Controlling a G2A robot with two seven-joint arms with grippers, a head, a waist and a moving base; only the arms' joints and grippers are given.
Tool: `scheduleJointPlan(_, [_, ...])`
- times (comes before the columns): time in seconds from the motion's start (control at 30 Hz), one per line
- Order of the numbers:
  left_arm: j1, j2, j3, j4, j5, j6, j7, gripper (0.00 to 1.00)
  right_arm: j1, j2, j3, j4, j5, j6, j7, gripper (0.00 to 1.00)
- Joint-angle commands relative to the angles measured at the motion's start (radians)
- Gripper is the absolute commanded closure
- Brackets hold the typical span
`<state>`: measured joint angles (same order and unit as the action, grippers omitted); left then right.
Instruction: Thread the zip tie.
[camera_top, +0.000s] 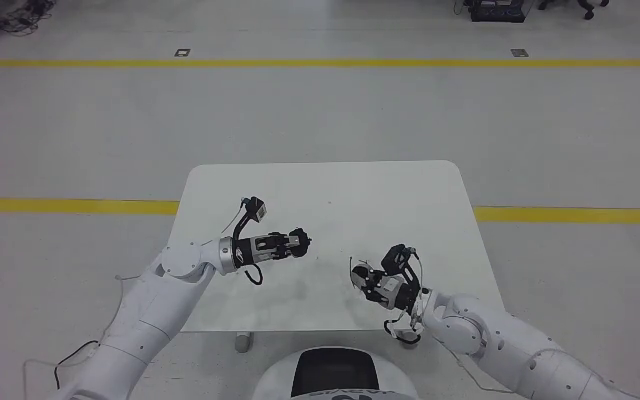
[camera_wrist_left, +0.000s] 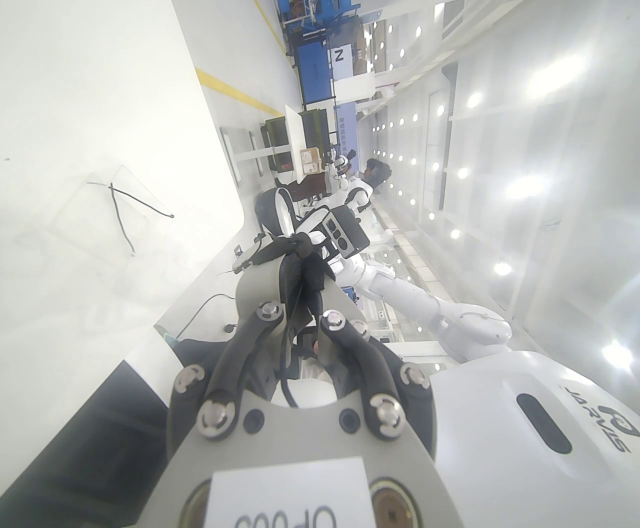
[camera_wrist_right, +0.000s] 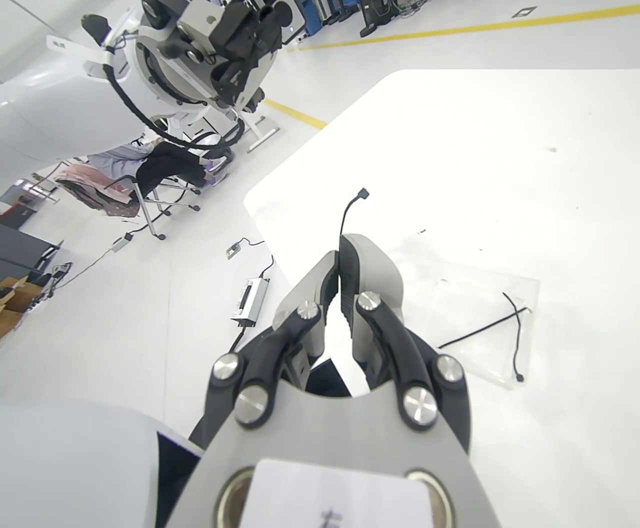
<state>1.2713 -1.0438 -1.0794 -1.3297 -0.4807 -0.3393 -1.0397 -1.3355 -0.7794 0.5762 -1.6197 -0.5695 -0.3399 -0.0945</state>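
Right end effector (camera_wrist_right: 340, 270): fingers pressed together, pinching a black zip tie (camera_wrist_right: 346, 216) by its strap. The short free end curves out past the fingertips, square head at the tip, touching nothing. Held above the near part of the white table (camera_wrist_right: 475, 150), off the surface.

Left end effector (camera_wrist_left: 300, 250): black pads closed against each other. A thin dark strand (camera_wrist_left: 287, 345) runs back between the fingers toward the wrist; cannot tell what it is or whether the pads grip it.

From the top view, both end effectors hang over the near half of the table with their tips turned toward each other. They are apart, left one farther from the table's near edge than the right.

Clear tray (camera_wrist_right: 520, 287) lies flat on the table beyond the right end effector. Two loose ties (camera_wrist_right: 500, 322) lie crossed in it, both black, one nearly straight, the other bent.
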Motion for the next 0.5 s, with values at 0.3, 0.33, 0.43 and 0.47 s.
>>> scheduleJointPlan(0.3, [0.000, 0.000, 0.000, 0.000, 0.000, 0.000, 0.000, 1.00, -0.040, -0.026, 0.004, -0.002, -0.012, 0.000, -0.231, 1.00])
scheduleJointPlan(0.33, [0.000, 0.000, 0.000, 0.000, 0.000, 0.000, 0.000, 1.00, -0.038, -0.028, -0.001, -0.005, -0.013, 0.000, -0.257, 1.00])
scheduleJointPlan(0.43, [0.000, 0.000, 0.000, 0.000, 0.000, 0.000, 0.000, 1.00, -0.029, -0.031, -0.013, -0.008, -0.013, 0.000, -0.314, 1.00])
scheduleJointPlan(0.47, [0.000, 0.000, 0.000, 0.000, 0.000, 0.000, 0.000, 1.00, -0.025, -0.031, -0.016, -0.010, -0.013, 0.000, -0.327, 1.00])
